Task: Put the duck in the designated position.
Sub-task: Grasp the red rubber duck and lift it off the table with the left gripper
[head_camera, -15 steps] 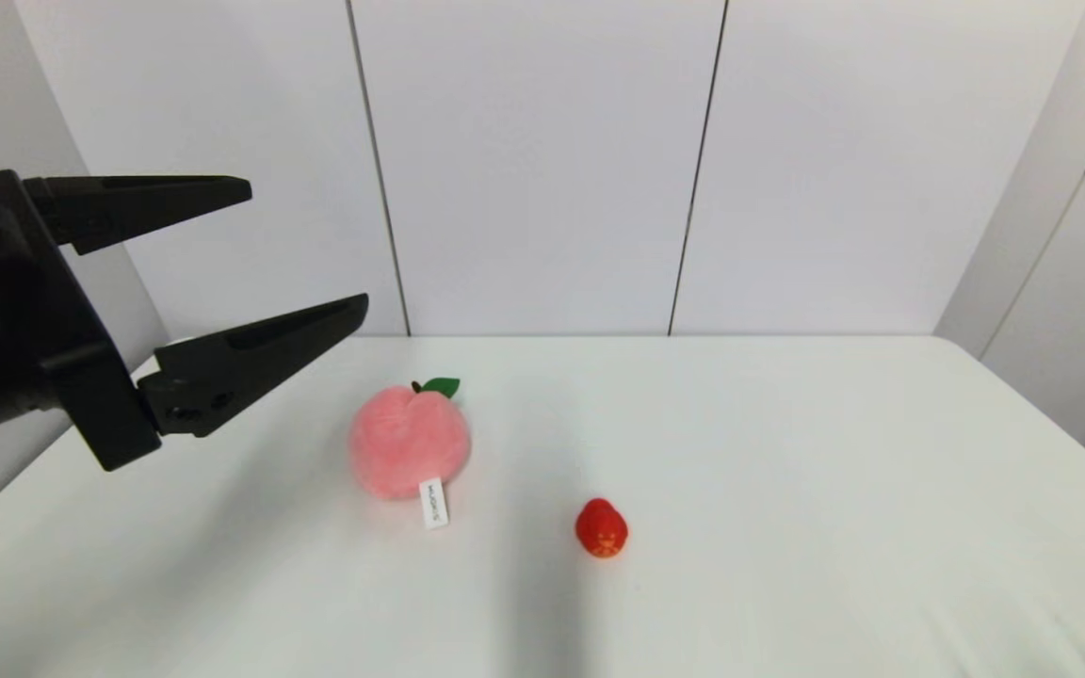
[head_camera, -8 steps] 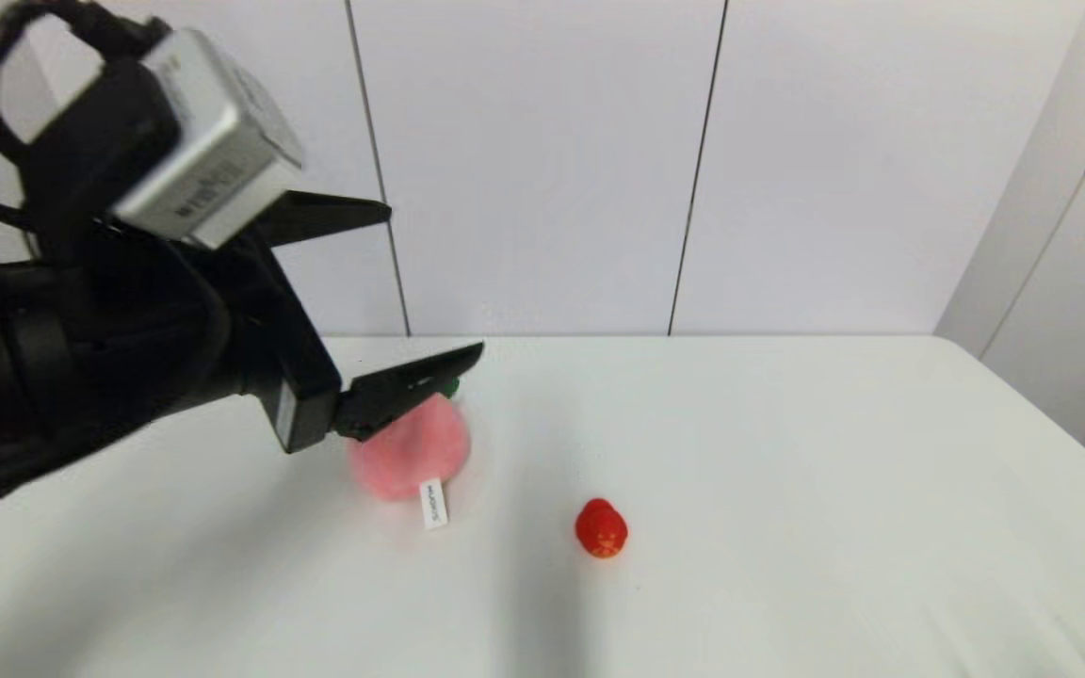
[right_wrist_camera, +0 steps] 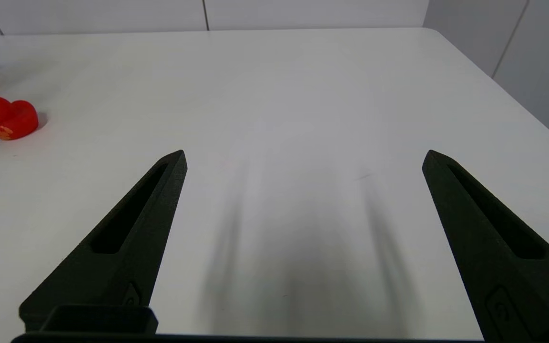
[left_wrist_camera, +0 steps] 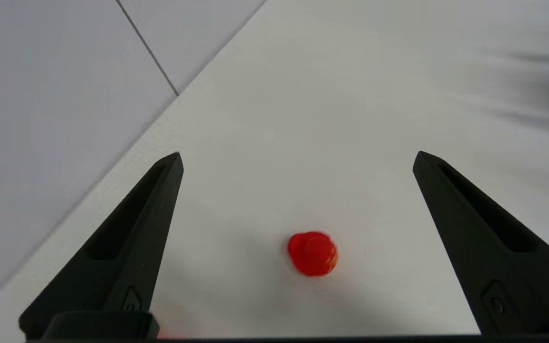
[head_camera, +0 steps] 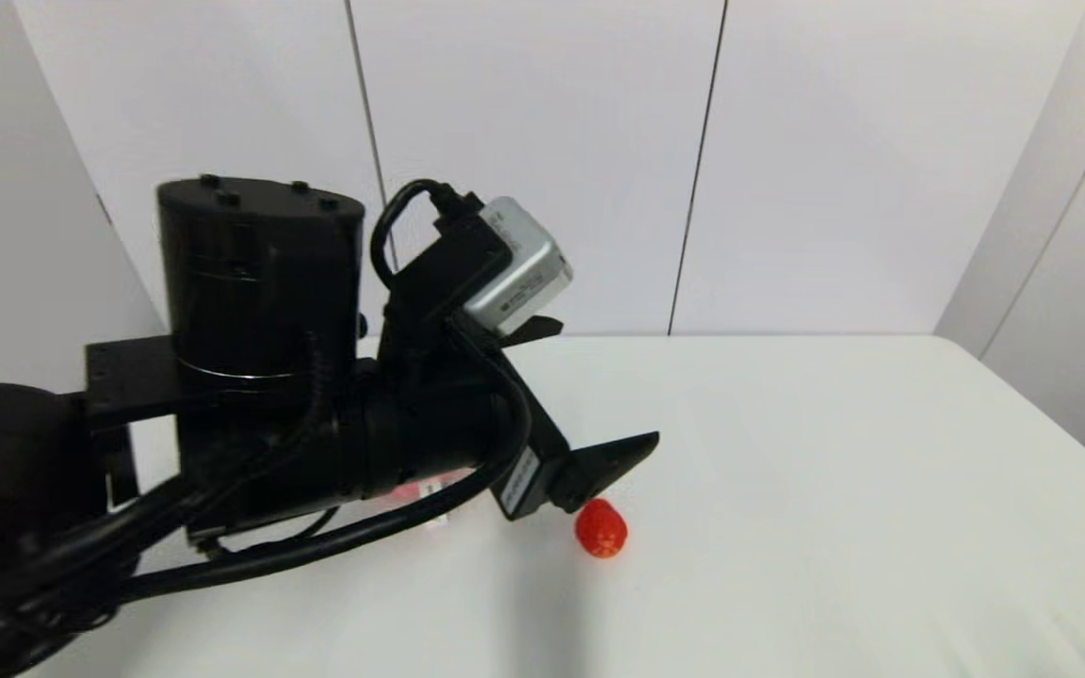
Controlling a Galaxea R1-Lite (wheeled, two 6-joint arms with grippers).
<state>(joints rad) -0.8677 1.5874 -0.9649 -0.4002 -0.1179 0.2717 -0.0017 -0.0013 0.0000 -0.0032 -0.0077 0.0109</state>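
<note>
Duck (head_camera: 602, 529) sits near-centre on the white table (head_camera: 834, 490) | left gripper (left_wrist_camera: 298, 164) poised above it, fingers spread wide, empty | right gripper (right_wrist_camera: 303, 162) parked, wide, empty | likely light, glossy, slippery, squashy; pinch the body's sides.

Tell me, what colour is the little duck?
The duck is red with orange marks; right wrist view.

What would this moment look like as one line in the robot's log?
left gripper: open, above duck | duck: on table, not grasped | right gripper: open, idle, away from duck
</note>
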